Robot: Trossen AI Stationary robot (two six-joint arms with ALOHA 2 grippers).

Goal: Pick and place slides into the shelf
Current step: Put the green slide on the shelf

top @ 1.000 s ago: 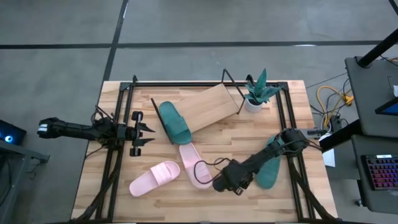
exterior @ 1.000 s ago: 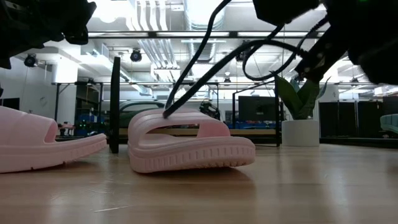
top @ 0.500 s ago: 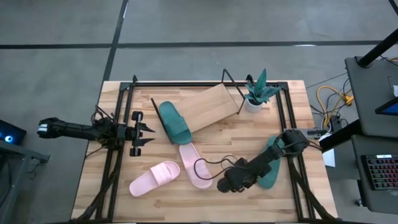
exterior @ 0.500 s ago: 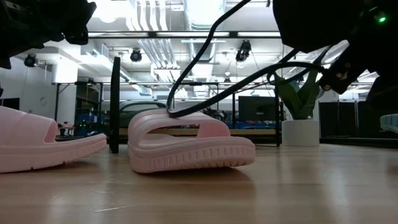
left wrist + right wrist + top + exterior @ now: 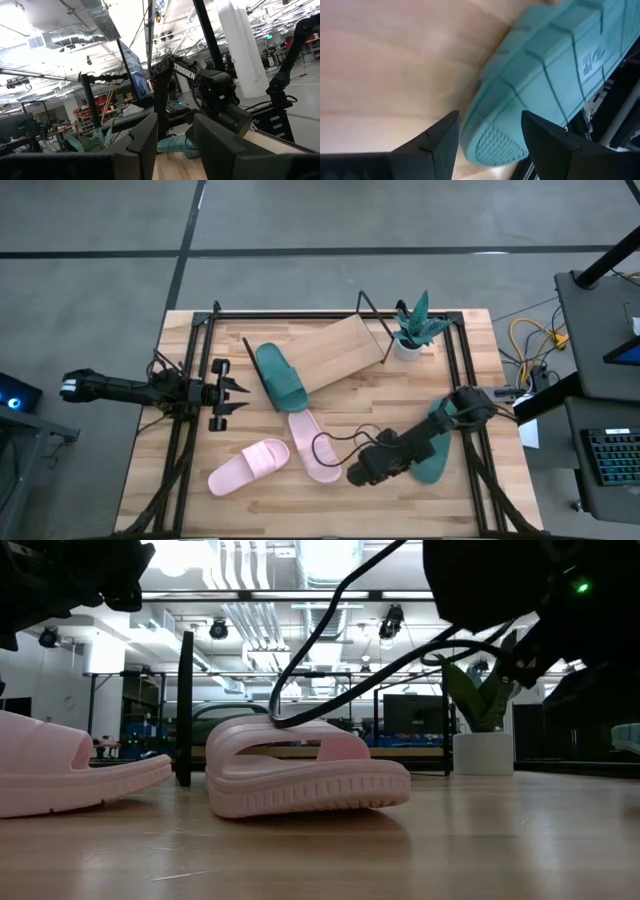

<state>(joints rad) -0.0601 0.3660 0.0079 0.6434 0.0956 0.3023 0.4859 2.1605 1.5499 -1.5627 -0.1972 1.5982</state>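
Progress judged at roughly one quarter: one dark green slide (image 5: 281,377) seated on the shelf (image 5: 337,352) at its 8 o'clock end, shelf otherwise bare. Remaining on the surface (image 5: 270,498): two pink slides, one (image 5: 249,466) at 7 o'clock of the shelf, the other (image 5: 314,445) just beside it toward centre, plus the second green slide (image 5: 434,448) at 4 o'clock, lying sole-up in the right wrist view (image 5: 555,70). Right gripper (image 5: 365,470) low over the surface, between the nearer pink slide and the green slide, arm stretched diagonally from the 3 o'clock edge and partly covering the green slide; fingers (image 5: 432,145) spread apart, holding nothing, with the green sole directly ahead. Left gripper (image 5: 235,396) parked at 9 o'clock, arm extended level, fingers (image 5: 145,145) parted and empty. Potted plant (image 5: 412,328) standing at the shelf's 3 o'clock end.
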